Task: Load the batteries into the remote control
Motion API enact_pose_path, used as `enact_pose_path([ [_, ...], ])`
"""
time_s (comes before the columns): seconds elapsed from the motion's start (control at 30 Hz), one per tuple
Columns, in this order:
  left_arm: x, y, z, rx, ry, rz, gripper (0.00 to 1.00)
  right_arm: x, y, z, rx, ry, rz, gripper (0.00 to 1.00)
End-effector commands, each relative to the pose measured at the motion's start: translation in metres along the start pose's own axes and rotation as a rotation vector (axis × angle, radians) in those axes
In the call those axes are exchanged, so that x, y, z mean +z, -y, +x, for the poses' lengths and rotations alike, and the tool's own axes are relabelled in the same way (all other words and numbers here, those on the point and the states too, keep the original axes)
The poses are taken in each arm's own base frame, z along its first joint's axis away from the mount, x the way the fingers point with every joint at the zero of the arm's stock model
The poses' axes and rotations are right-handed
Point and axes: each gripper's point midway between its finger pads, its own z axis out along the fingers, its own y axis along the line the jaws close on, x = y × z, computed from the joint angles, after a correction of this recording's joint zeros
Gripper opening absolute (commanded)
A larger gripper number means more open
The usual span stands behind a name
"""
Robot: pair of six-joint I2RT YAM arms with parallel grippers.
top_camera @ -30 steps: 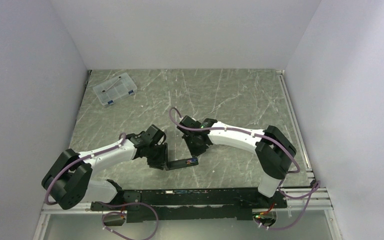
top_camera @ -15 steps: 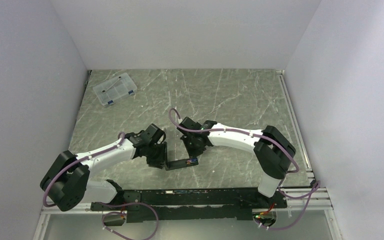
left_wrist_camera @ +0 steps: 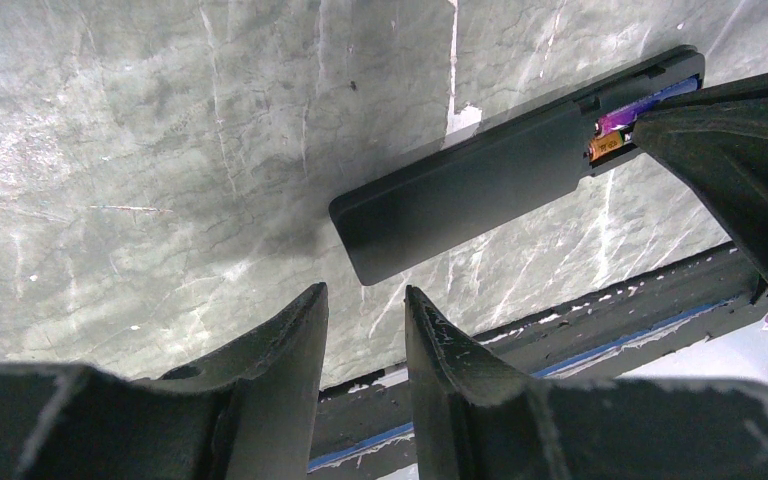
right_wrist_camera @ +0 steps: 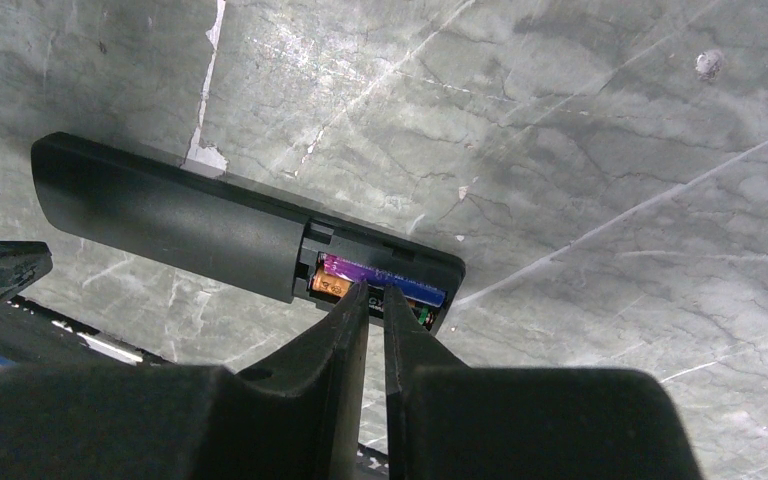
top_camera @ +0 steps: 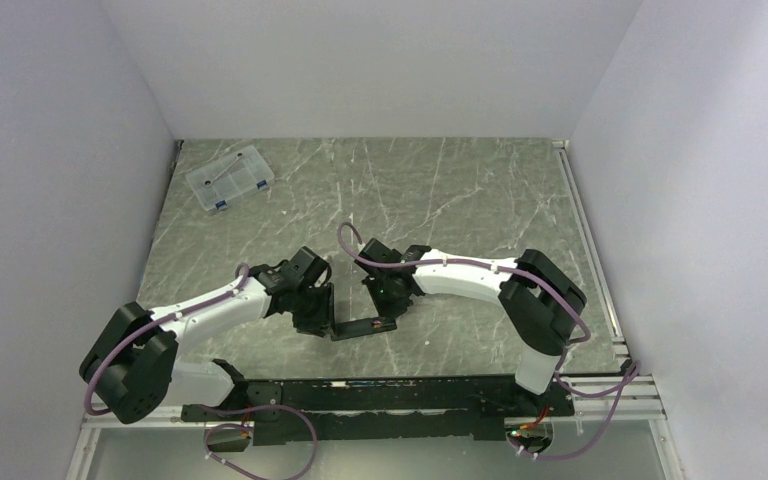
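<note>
The marbled table [top_camera: 480,190] carries little: a clear compartment box [top_camera: 229,178] sits near its far left corner, and the work is near the middle of the near edge. There the left arm [top_camera: 210,310] and the right arm [top_camera: 470,270] meet over the remote control [top_camera: 360,327], which lies flat on the table, its long axis roughly along that edge.

Over the last second the remote has kept its place, while the right arm has swung in and down. Its claw [right_wrist_camera: 375,295], which stood just clear of the remote's right end, now sits right over the open battery bay. The claw is closed to a thin slit, with its tips on the batteries [right_wrist_camera: 370,272]. Both cells lie in the bay, one with a purple-blue wrap, one showing a gold end.

The left claw [left_wrist_camera: 365,320] waits at the remote's other end, narrowly parted and holding nothing; whether it touches the casing is hard to tell.

I judge this a pressing move: the cells are in, and the right claw is seating them before the bay gets covered.
</note>
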Motion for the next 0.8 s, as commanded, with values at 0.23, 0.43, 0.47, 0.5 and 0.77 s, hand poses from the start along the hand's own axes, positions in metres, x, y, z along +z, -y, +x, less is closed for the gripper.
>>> enact_pose_path([
  [0.23, -0.011, 0.012, -0.013, 0.007, 0.04, 0.022, 0.4, -0.01, 0.002, -0.011, -0.005, 0.057, 0.029, 0.18],
  [0.43, -0.017, 0.014, -0.011, -0.001, 0.036, 0.033, 0.4, -0.025, 0.005, -0.023, -0.017, 0.108, 0.034, 0.22],
  [0.47, -0.018, 0.016, -0.01, -0.005, 0.035, 0.039, 0.41, -0.027, 0.007, -0.026, -0.018, 0.117, 0.036, 0.23],
  [0.5, -0.019, 0.017, -0.009, -0.01, 0.029, 0.046, 0.41, -0.028, 0.008, -0.027, -0.022, 0.122, 0.039, 0.24],
  [0.77, -0.027, 0.025, 0.004, -0.063, 0.003, 0.114, 0.49, -0.04, 0.038, -0.044, -0.035, 0.182, 0.116, 0.31],
])
